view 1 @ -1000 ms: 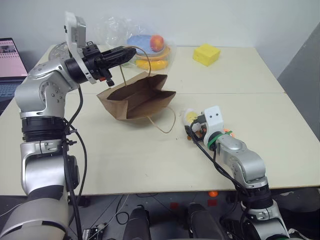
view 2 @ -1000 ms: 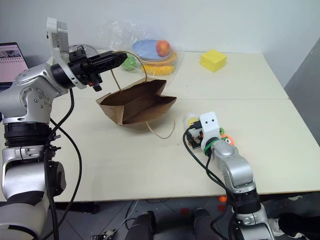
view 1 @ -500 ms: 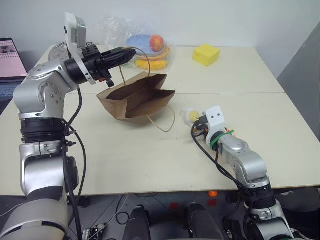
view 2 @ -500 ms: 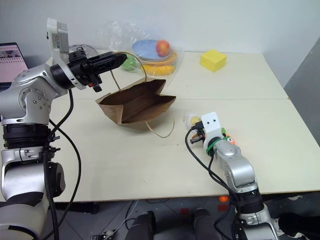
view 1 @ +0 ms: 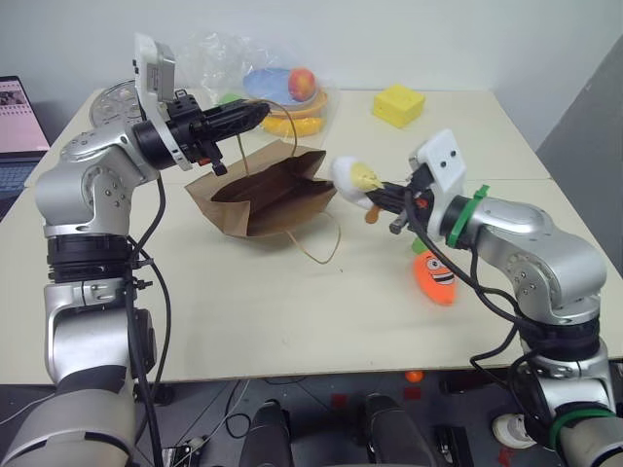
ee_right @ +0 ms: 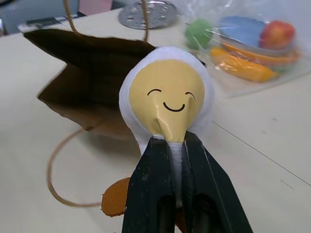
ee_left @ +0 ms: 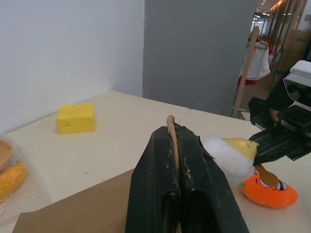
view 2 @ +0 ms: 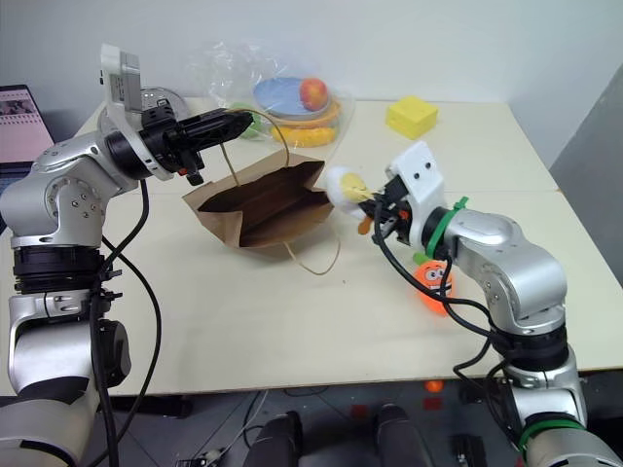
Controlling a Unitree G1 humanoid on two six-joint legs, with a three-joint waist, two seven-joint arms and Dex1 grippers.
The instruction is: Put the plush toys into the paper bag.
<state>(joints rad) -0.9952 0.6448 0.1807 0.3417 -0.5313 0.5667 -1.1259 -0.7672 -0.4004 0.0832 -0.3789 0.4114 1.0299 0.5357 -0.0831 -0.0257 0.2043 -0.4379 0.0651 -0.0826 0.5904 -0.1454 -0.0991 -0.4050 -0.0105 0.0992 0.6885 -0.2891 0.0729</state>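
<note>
Lab or office space, pale worktables (view 1: 243, 292), laptop (view 1: 18, 122) at edge, bare grey walls

Right pincer (ee_right: 177, 145) clamped on egg toy (ee_right: 167, 104), paper bag (ee_right: 92, 77) open behind.

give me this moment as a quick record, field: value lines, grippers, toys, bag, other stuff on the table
left gripper: shut on one loop handle of the paper bag, holding the mouth open
right gripper: shut on the egg toy, held in the air beside the bag's mouth
carrot toy: lying on the table, below the right arm
bag's second handle: loose on the table
toys in bag: none visible yet
other: bagged fruit and yellow block at the far side
</note>
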